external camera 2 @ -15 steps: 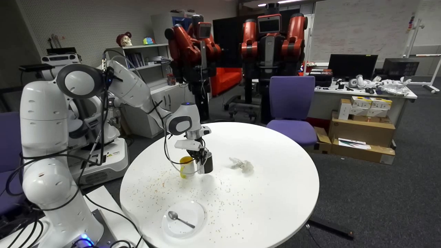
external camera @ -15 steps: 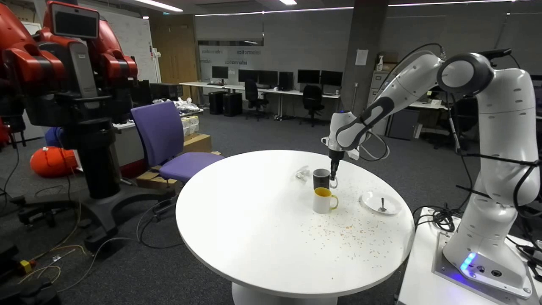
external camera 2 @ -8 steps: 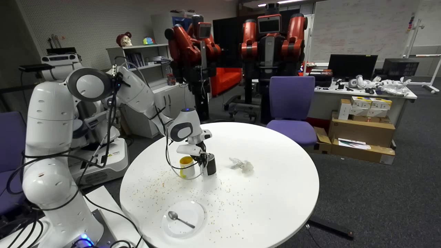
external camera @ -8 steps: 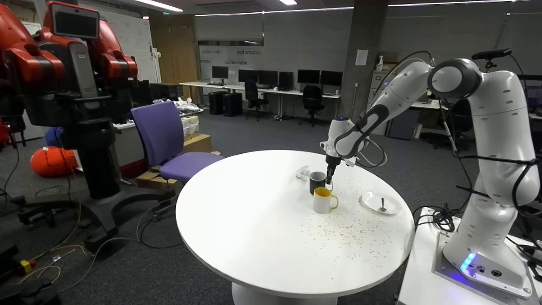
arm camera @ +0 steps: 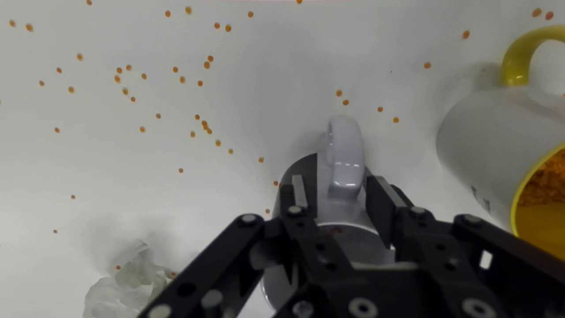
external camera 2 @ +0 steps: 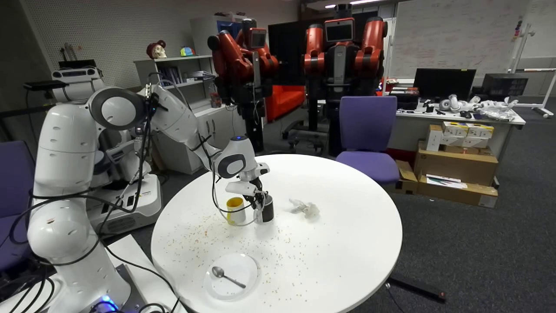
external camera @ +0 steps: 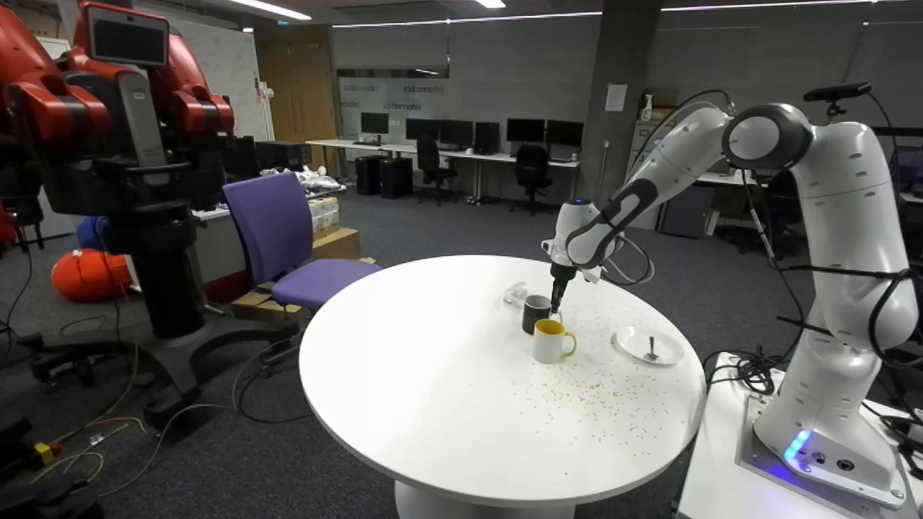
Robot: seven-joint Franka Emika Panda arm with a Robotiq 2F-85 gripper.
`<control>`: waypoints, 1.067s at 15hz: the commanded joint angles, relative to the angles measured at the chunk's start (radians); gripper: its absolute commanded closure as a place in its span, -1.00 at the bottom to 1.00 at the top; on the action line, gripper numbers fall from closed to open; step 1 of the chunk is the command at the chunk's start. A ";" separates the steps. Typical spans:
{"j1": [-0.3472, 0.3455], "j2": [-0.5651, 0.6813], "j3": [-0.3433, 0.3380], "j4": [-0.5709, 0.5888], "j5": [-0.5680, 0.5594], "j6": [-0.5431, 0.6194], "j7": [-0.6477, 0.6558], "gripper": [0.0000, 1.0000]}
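The gripper [arm camera: 339, 194] is holding its fingers [arm camera: 382, 211] apart, astride the pale handle [arm camera: 346, 154] of the dark mug [external camera: 532, 317], the gap standing wider than the handle. In the wrist view some space is showing between the handle and the finger at its left, while the finger at its right is lying close alongside — whether either is touching the mug cannot be told. The dark mug is standing upright on the round white table [external camera: 404, 389], with the gripper above its handle side.

Just beside it, apart, a white mug [external camera: 546, 348] with a yellow handle [arm camera: 516, 66] is standing upright; in an exterior view it is sitting nearer than the dark one, and in the wrist view it is showing at the right, with orange grains [arm camera: 545, 185] resting inside. Loose grains [arm camera: 205, 125] are lying scattered over the table. In an exterior view a pale crumpled wad [external camera 2: 309, 210] is lying to the right of the dark mug, and a white plate [external camera 2: 245, 270] is resting on the near side, a spoon [external camera 2: 230, 278] lying on it.

At the right in an exterior view, the white arm [external camera: 854, 223] is standing on a bench [external camera: 717, 461]. In an exterior view a purple chair [external camera 2: 368, 124] is standing beyond the table's far edge, two red robots [external camera 2: 341, 61] farther back.
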 commanded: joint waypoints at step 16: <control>0.086 -0.496 0.113 0.022 0.109 -0.331 0.122 -1.00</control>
